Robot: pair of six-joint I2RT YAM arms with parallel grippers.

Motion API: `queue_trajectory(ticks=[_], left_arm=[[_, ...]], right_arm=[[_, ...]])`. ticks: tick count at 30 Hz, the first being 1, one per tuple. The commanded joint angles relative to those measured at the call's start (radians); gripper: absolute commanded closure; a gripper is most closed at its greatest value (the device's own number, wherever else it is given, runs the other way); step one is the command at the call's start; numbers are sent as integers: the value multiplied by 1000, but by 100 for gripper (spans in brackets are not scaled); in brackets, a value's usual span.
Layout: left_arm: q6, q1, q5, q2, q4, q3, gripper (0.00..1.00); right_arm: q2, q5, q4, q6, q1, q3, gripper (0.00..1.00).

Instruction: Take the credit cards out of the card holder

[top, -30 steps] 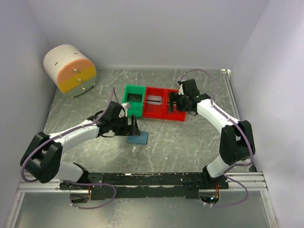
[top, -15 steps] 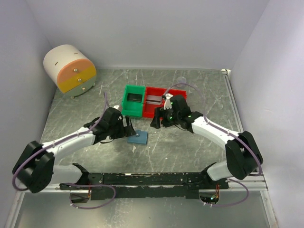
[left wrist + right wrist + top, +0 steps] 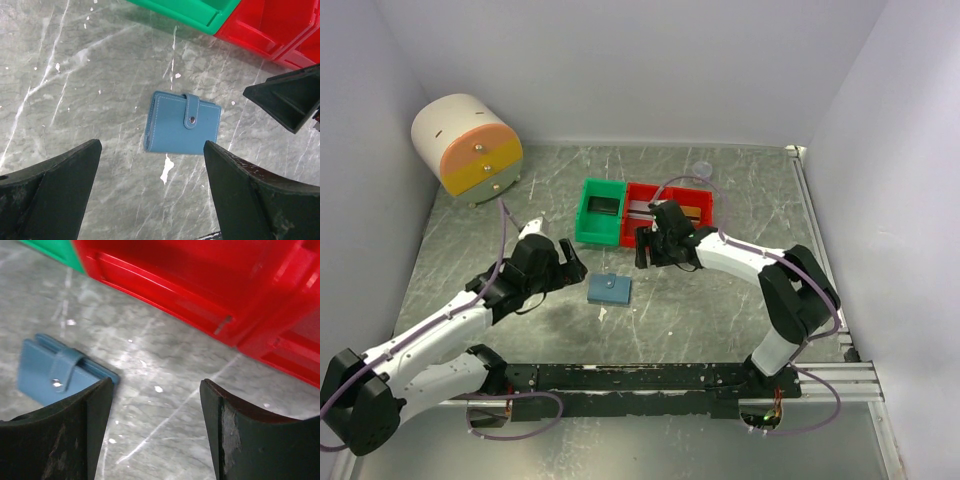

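The card holder point(image 3: 609, 289) is a small blue-grey wallet lying flat on the table, folded shut with its snap tab point(image 3: 191, 112) fastened. My left gripper point(image 3: 572, 267) hovers just left of it, open and empty; in the left wrist view the card holder point(image 3: 182, 128) lies just beyond the gripper point(image 3: 151, 149). My right gripper point(image 3: 642, 251) hangs open to the holder's upper right, holding nothing. From the right wrist, the card holder point(image 3: 50, 377) is partly behind the left fingertip of that gripper point(image 3: 155, 386). A dark card point(image 3: 605, 207) lies in the green bin and a silvery card point(image 3: 642, 209) in the red bin.
A green bin point(image 3: 586, 222) and a red bin point(image 3: 672, 240) stand side by side just behind the holder. A round cream drawer unit point(image 3: 467, 145) with orange and yellow fronts sits at the back left. White walls enclose the marbled grey table point(image 3: 720, 300).
My left gripper has pulled back to the left, away from the card holder, which now lies flat and shut. My right gripper has swung from over the red bin toward the holder, narrowing slightly.
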Motion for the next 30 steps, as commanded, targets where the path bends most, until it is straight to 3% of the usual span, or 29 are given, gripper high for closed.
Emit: queue_trajectory(ticks=[1, 8, 23, 26, 30], left_arm=[[13, -4, -26, -17, -12, -1, 4], [49, -5, 16, 12, 5, 28, 4], [5, -5, 91, 1, 78, -25, 4], [3, -5, 70, -8, 50, -22, 4], [-41, -5, 6, -47, 18, -40, 4]], right_arm=[[4, 145, -79, 6, 0, 14, 29], [-21, 230, -52, -81, -26, -18, 27], [-65, 50, 71, -232, -209, -90, 25], [-110, -32, 42, -237, -208, -89, 25], [-223, -215, 158, -206, -183, -172, 26]])
